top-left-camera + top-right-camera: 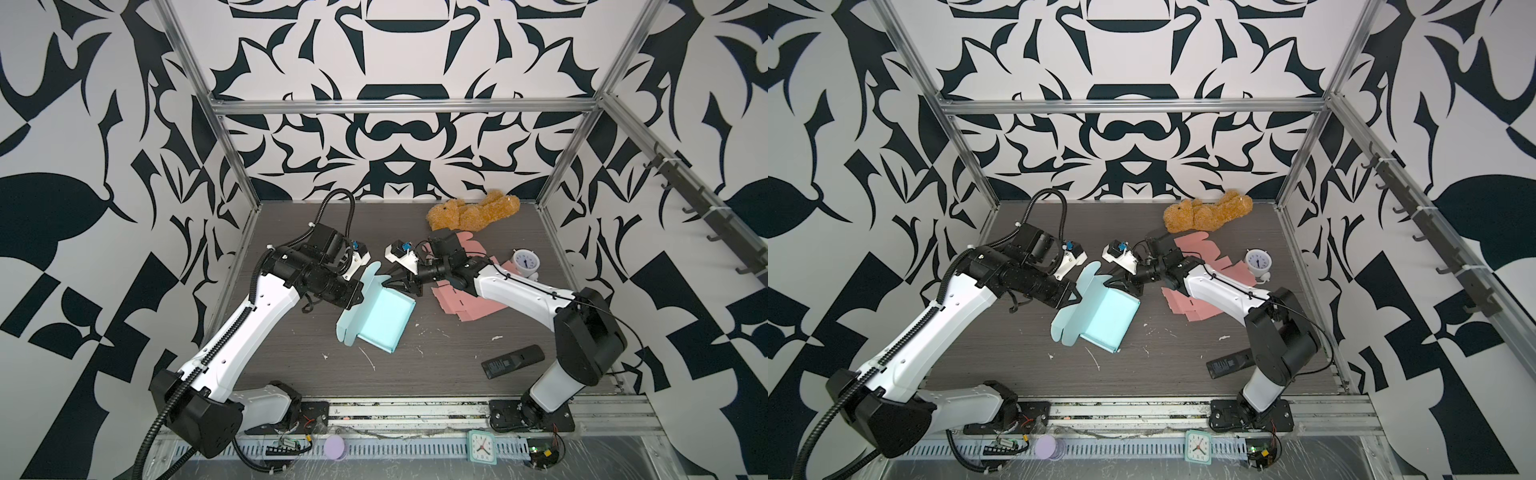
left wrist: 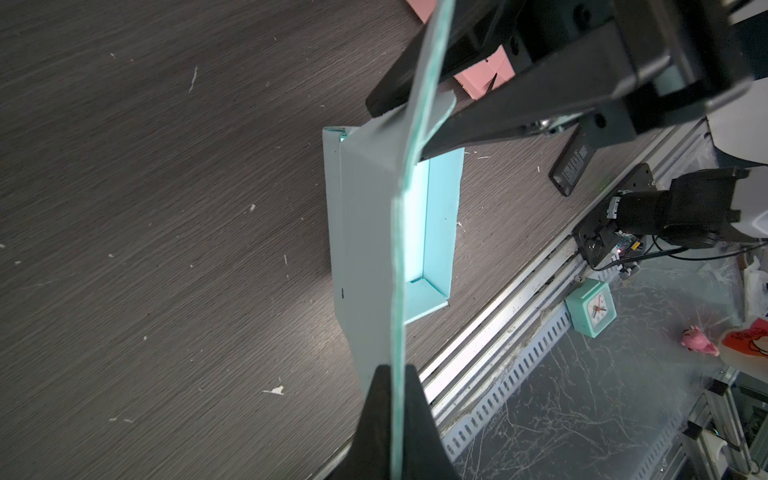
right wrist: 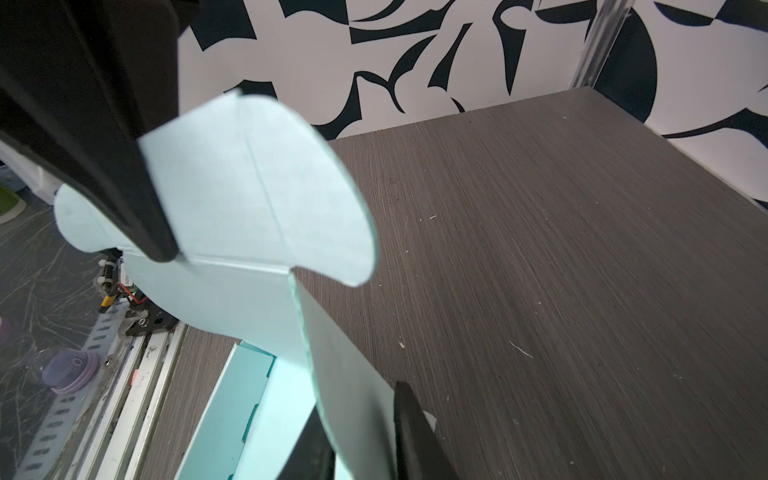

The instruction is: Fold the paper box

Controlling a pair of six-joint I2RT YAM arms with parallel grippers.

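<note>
Nothing reads clearly. The remote point(image 1: 513, 360), at four o'clock on the table point(image 1: 436, 374), carries a label of white print too small to make out. The round clock point(image 1: 525, 262) at two o'clock and the square clock point(image 1: 481, 446) at five o'clock show dials with illegible numerals.

Paper box point(image 1: 378, 320) on the table point(image 1: 436, 365), centre of frame in both top views; left gripper point(image 1: 358, 300) at its left flap, right gripper point(image 1: 390, 286) at its upper edge; card blanks point(image 1: 465, 309) right of the box, partly under the right arm; plush toy point(image 1: 473, 216) behind them, against the back wall; round clock point(image 1: 525, 262) far right; remote point(image 1: 513, 361) lower right; square clock point(image 1: 481, 446) on the front rail.
</note>
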